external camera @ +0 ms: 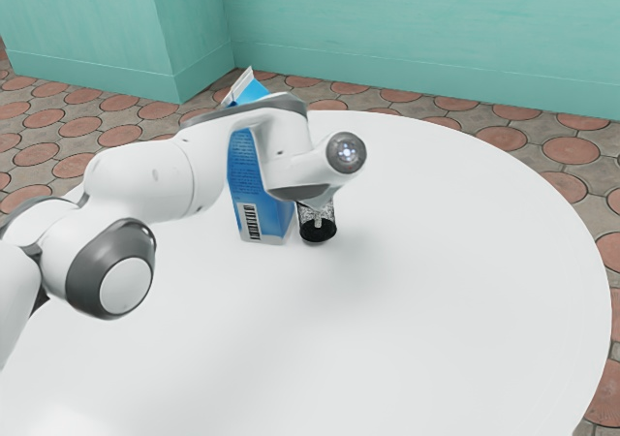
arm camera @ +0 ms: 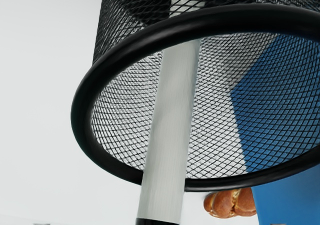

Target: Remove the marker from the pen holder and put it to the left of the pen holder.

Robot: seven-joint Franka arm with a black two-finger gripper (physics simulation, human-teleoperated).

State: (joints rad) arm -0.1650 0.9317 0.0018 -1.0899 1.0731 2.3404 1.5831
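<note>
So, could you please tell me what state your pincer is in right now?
Pincer: whether open or closed cannot be told; the marker is in the pen holder.

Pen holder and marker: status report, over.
Arm reaching in at the pen holder, grip not readable. Marker in the holder, black end above the rim, not yet out. Blue carton close beside the holder, possible snag.

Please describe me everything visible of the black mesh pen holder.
The round black pen holder is wire mesh with a thick rim, metal by its look. It stands upright on the white table, beside the blue-and-white carton; I cannot tell if they touch. A pale grey marker sticks out of its mouth.
</note>
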